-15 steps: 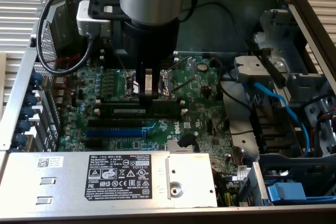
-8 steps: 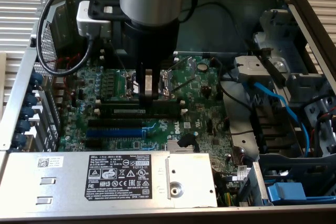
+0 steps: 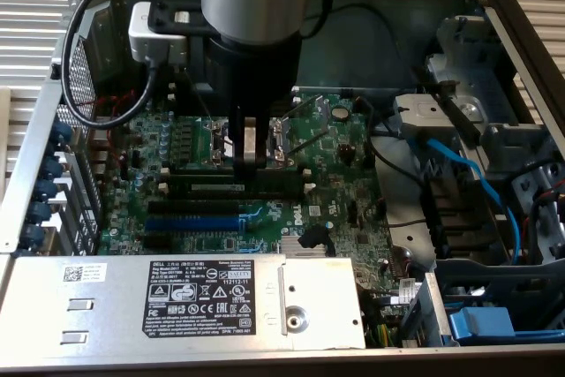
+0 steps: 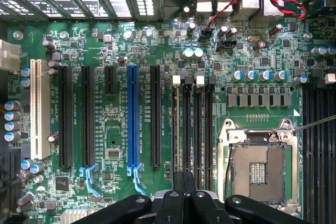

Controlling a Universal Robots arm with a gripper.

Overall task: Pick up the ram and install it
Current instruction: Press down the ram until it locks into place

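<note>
ram, as far as i can judge, is the thin green strip with a pale label (image 3: 217, 187) standing on edge in one of the long black slots (image 3: 231, 179), just in front of the fingertips in the exterior view. i cannot make out whether it is fully seated or only resting in the slot.

the gripper (image 3: 250, 154) hangs straight down over the motherboard (image 3: 327, 218) with its jaws clenched together, and i can see nothing between them. in the wrist view the gripper (image 4: 184, 195) is lined up with the bank of memory slots (image 4: 192, 129), between the blue slot (image 4: 133, 124) and the open processor socket (image 4: 257, 169). whether the tips touch the stick or the slot is not clear.

by the look of it the stick is very light and stiff along its length, but thin and brittle: it would likely crack under twisting or a sideways knock. its faces carry chips and a label, so they are poor places to squeeze hard. the bare top edge and the two short ends look like the safer places to hold or press, well clear of the contact edge that faces the slot. a smooth board edge offers metal jaws little friction, so a central, square hold would suit it best. any push should fall straight down along the slot, not at a tilt.
</note>
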